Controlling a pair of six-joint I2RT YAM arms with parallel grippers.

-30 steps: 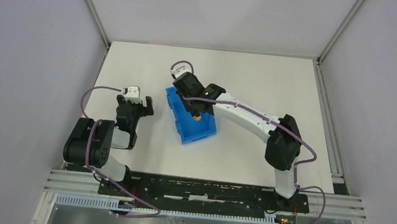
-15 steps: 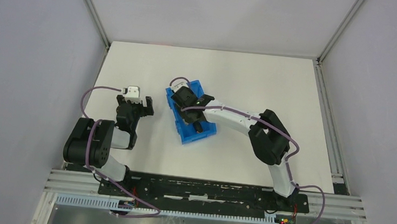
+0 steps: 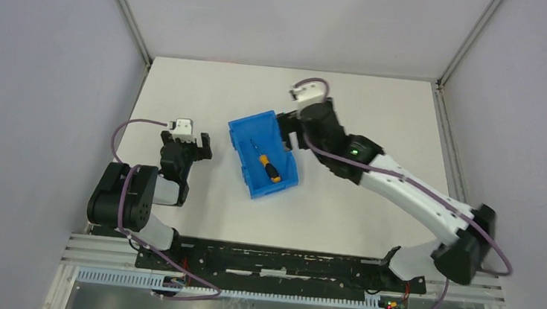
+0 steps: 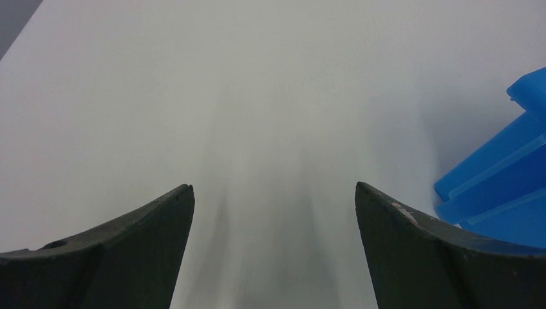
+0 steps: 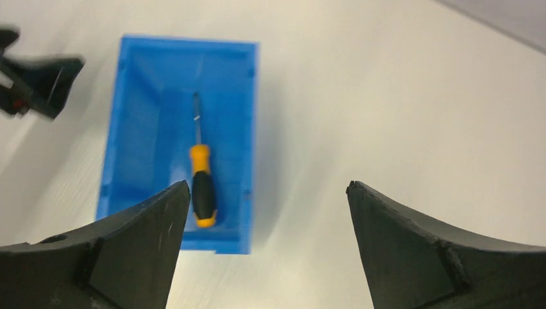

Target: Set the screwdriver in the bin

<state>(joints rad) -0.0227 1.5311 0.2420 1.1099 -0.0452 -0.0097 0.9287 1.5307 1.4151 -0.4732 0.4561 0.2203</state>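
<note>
The screwdriver (image 3: 266,164) (image 5: 201,180), black and orange handle with a thin silver shaft, lies flat on the floor of the blue bin (image 3: 245,141) (image 5: 138,116) in the middle of the table. My right gripper (image 3: 290,135) (image 5: 267,187) hangs open above the table just right of the bin, nothing between its fingers. My left gripper (image 3: 189,143) (image 4: 273,187) rests open left of the bin, empty; in the left wrist view a corner of the bin (image 4: 508,187) shows at the right edge.
White tabletop (image 3: 378,119) bounded by grey walls and metal rails. The left gripper's dark fingers (image 5: 38,84) show in the right wrist view beyond the bin's left wall.
The right gripper opened, left the screwdriver in the bin and pulled up and away to the right. The bin stayed in place. The left arm stayed still.
</note>
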